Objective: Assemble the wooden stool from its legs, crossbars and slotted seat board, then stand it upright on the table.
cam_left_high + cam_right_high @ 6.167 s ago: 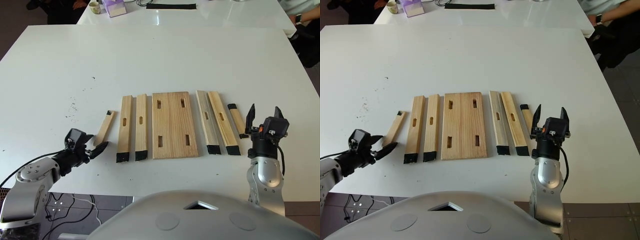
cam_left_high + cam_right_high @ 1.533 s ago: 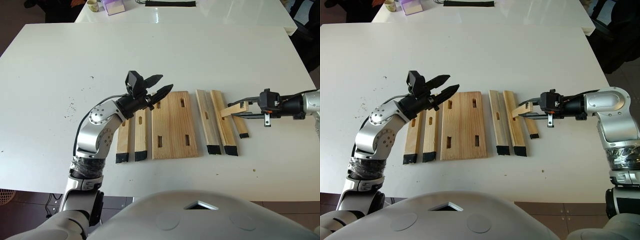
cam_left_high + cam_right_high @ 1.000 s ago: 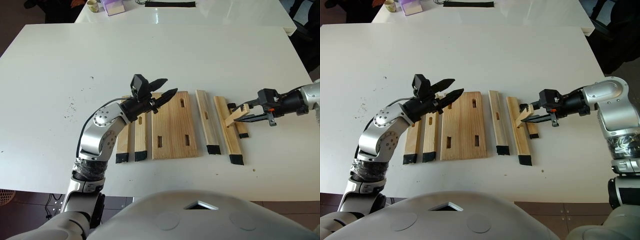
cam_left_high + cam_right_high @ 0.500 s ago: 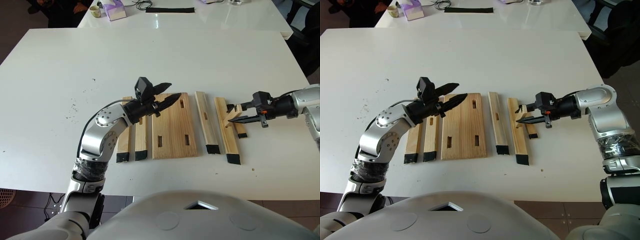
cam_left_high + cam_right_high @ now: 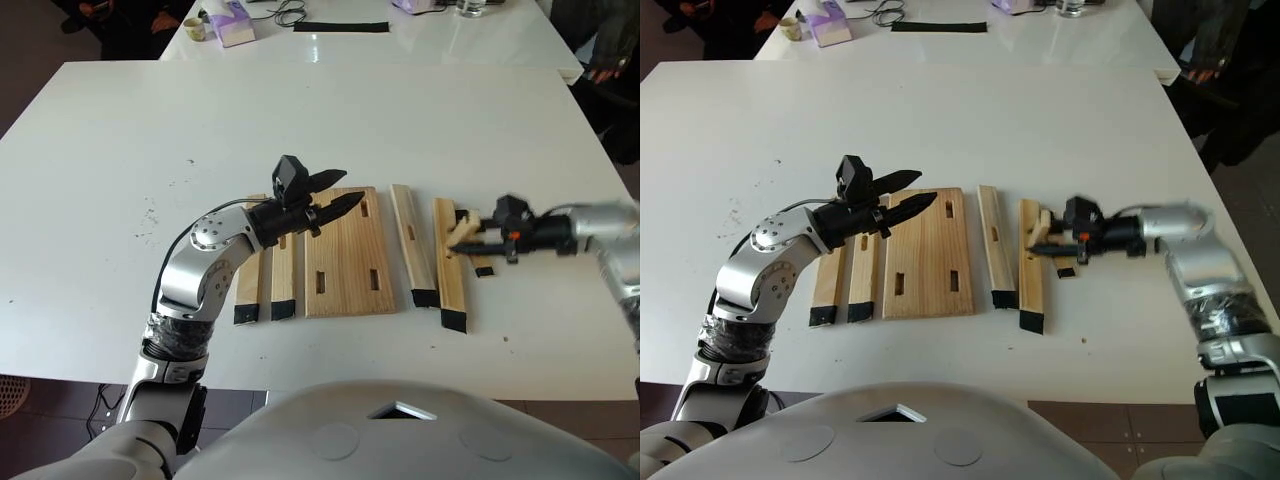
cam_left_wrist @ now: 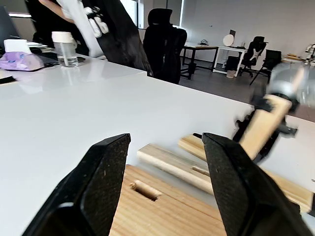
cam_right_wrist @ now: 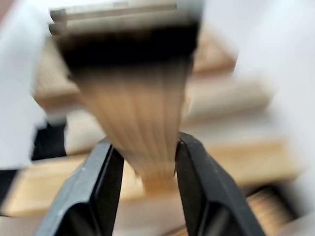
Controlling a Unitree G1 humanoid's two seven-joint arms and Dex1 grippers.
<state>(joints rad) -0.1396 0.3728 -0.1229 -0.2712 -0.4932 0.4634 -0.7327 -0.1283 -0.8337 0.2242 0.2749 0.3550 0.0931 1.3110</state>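
Note:
The slotted seat board (image 5: pixel 345 252) lies flat mid-table. Two legs (image 5: pixel 266 268) lie left of it, and two more lie on its right: one (image 5: pixel 411 245) straight, the outer one (image 5: pixel 451 266) skewed toward the front edge. My left gripper (image 5: pixel 338 190) hovers open over the board's far left corner; in the left wrist view its fingers (image 6: pixel 106 172) spread above a slot (image 6: pixel 142 189). My right gripper (image 5: pixel 1045 240) is shut on a short crossbar (image 7: pixel 138 118), held tilted over the outer right leg. Another short crossbar (image 5: pixel 482 266) lies beneath that arm.
A second white table (image 5: pixel 400 30) stands behind with a tissue box (image 5: pixel 232 22), a cup (image 5: pixel 196 28) and a black strip (image 5: pixel 340 26). The far half of my table (image 5: pixel 320 110) is bare, with dark specks (image 5: pixel 150 215) at the left.
My right gripper has carried the crossbar leftward and lower, onto the outer right leg, which slid toward the front edge. My left gripper edged slightly right over the board. The camera tilted a little.

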